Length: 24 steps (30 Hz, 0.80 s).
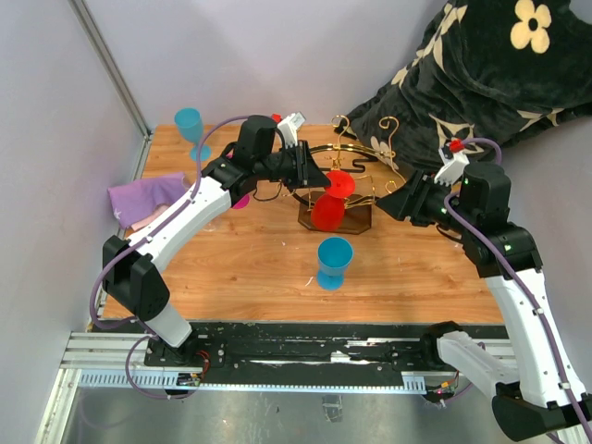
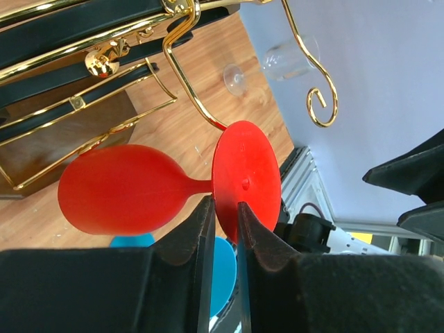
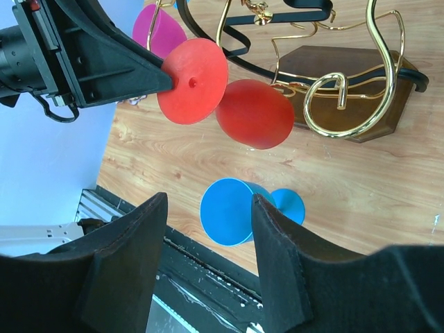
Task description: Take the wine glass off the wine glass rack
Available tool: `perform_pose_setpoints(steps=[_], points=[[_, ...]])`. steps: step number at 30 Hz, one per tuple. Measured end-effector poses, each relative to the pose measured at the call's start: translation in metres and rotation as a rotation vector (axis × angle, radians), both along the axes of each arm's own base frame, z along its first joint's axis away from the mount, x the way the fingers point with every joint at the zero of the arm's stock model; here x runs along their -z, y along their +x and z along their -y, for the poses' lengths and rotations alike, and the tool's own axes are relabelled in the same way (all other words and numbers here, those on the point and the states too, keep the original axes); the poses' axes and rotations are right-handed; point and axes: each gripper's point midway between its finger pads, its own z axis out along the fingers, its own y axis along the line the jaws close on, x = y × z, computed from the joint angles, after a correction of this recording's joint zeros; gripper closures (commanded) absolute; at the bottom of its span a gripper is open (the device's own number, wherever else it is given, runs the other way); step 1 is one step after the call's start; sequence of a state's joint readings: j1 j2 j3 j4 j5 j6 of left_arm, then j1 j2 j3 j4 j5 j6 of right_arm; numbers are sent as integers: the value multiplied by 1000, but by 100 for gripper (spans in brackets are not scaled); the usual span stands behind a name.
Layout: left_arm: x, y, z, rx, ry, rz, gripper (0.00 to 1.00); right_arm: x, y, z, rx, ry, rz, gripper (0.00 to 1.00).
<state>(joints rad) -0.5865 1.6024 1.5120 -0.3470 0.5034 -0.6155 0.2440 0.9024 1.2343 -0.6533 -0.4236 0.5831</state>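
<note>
A red wine glass (image 1: 326, 211) is held at the front of the gold wire rack (image 1: 372, 159), which stands on a dark brown base (image 1: 359, 218). My left gripper (image 1: 314, 175) is shut on the rim of the glass's round foot (image 2: 246, 179), with the red bowl (image 2: 121, 189) out to one side. A gold rack arm (image 2: 191, 94) ends close behind the foot; I cannot tell if they touch. The right wrist view shows the foot (image 3: 193, 80), the bowl (image 3: 254, 114) and the rack (image 3: 350, 94). My right gripper (image 1: 394, 205) is open and empty, right of the rack.
A blue glass (image 1: 334, 262) stands upright in front of the rack and shows between my right fingers (image 3: 232, 211). Another blue glass (image 1: 190, 125) stands back left. A magenta glass (image 3: 158, 31), a purple cloth (image 1: 143, 199) and a black floral cushion (image 1: 481, 65) lie around.
</note>
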Motion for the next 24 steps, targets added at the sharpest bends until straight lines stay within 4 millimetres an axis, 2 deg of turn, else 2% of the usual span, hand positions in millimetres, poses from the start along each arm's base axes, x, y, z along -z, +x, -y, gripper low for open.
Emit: perform_pose_setpoints(steps=[8,17,24], points=[[-4,1,1,-14,-18,-12,100,7,-2,0,-2,-1,-13,47],[-11,8,1,-48,-29,1,99,3,-6,1,-5,-2,8,47],[-15,-1,-2,-45,-48,1,99,7,-6,2,-5,-5,0,46]])
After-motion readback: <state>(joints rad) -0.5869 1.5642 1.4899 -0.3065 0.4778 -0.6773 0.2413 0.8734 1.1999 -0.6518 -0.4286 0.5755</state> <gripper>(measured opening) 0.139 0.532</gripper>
